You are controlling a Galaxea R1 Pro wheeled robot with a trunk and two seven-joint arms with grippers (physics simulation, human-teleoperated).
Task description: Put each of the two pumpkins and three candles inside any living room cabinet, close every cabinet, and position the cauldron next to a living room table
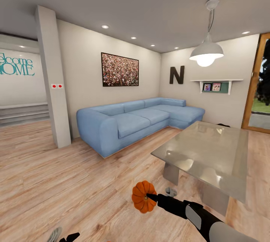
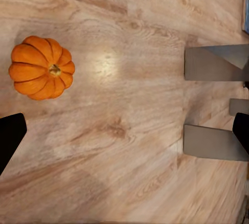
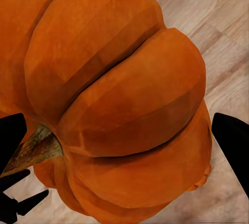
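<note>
My right gripper (image 1: 148,197) is shut on an orange ribbed pumpkin (image 1: 142,196) and holds it above the wood floor, left of the table's near corner. In the right wrist view this pumpkin (image 3: 119,89) sits between the two black fingertips (image 3: 233,141), its stem turned toward one of them. A second pumpkin (image 2: 42,68) rests stem-up on the floor in the left wrist view, off to one side of my open left gripper (image 2: 124,135), which holds nothing. My left gripper (image 1: 64,236) peeks in at the head view's lower edge. The cabinet is out of view.
The glass-topped table (image 1: 210,152) stands at right on grey block legs (image 2: 215,63). A small grey part of my right gripper shows by the near leg. A blue corner sofa (image 1: 138,120) lines the far wall and a white pillar (image 1: 54,81) stands at left.
</note>
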